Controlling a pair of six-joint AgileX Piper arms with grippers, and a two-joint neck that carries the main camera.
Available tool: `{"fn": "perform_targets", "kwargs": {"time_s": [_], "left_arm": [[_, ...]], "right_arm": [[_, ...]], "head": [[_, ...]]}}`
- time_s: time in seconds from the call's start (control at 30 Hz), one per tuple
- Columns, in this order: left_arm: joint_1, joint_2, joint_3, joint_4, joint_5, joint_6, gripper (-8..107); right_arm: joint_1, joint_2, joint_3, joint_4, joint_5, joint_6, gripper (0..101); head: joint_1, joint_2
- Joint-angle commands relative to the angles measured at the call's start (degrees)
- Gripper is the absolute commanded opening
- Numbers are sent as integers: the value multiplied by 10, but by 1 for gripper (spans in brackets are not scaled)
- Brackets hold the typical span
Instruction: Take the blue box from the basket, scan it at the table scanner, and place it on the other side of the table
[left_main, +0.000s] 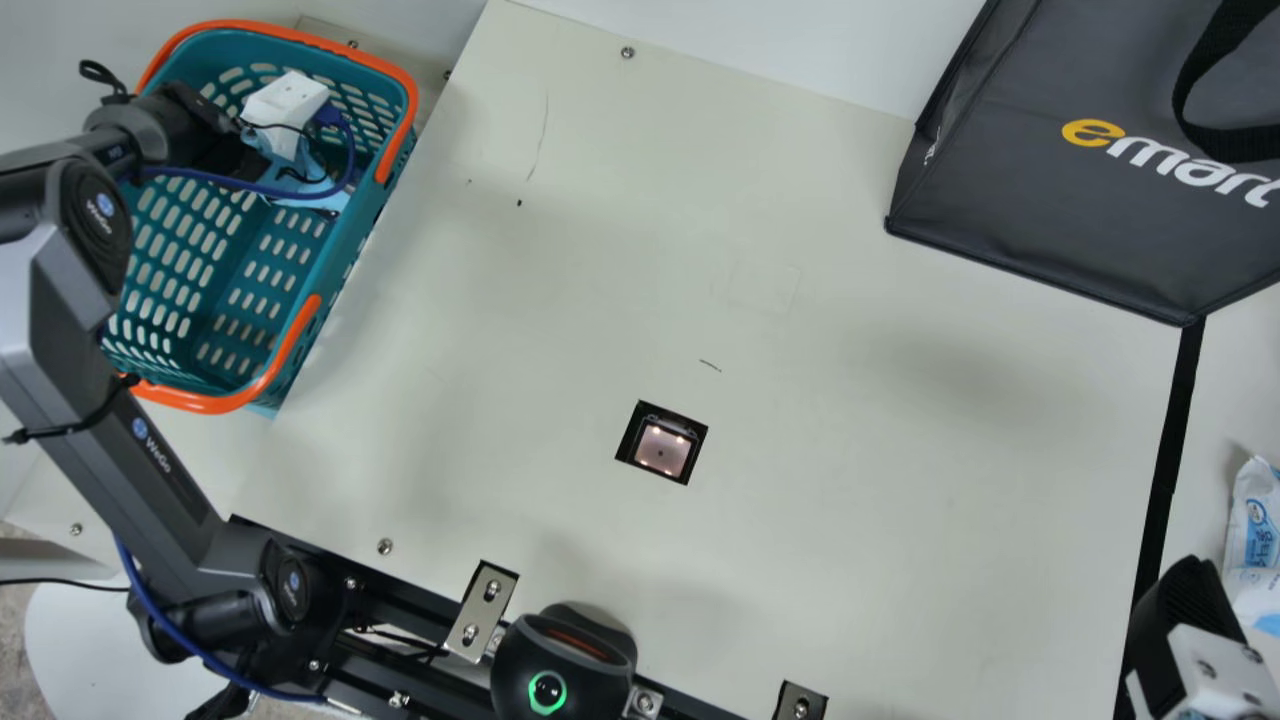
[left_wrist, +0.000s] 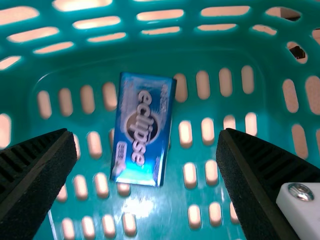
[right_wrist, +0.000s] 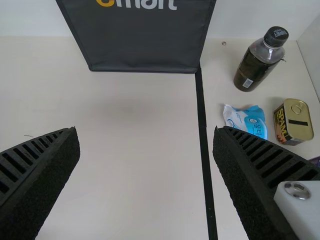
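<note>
The blue box (left_wrist: 142, 130) lies inside the basket (left_main: 345, 250), printed face toward the left wrist's camera and slotted wall and floor around it. Over the basket is the left gripper (left_main: 225, 150); in its wrist view the fingers (left_wrist: 35, 175) are spread wide, one on each side of the box, apart from it, and they have hold of nothing. The right gripper (left_main: 1185, 610) is well to the right of the basket, at the main view's lower right corner; its fingers also stand wide apart, with nothing held between them. The scanner (left_main: 661, 447) sits in the table (left_main: 850, 450), to the right of the basket and nearer the robot. A dark bag (left_main: 1000, 200) stands well to the basket's right, as does a black strip (left_main: 1170, 450) along the table. Farther from the basket, past that strip, are a bottle (right_wrist: 257, 65), a blue-and-white packet (right_wrist: 250, 120) and a can (right_wrist: 294, 122), near one another.
</note>
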Motion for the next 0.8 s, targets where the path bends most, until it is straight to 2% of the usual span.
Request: {"fn": "perform_targets", "kwargs": {"time_s": [0.0, 0.47, 0.77], "left_arm": [[-2, 12, -12, 1, 2, -1, 90], [-7, 66, -80, 10, 30, -19, 90], [-9, 72, -93, 13, 41, -26, 90]], "right_arm": [[0, 0, 0, 0, 0, 0, 95], [0, 0, 0, 0, 0, 0, 95], [0, 0, 0, 0, -1, 0, 95]], "head": [[-14, 1], [-14, 1], [-14, 1]]}}
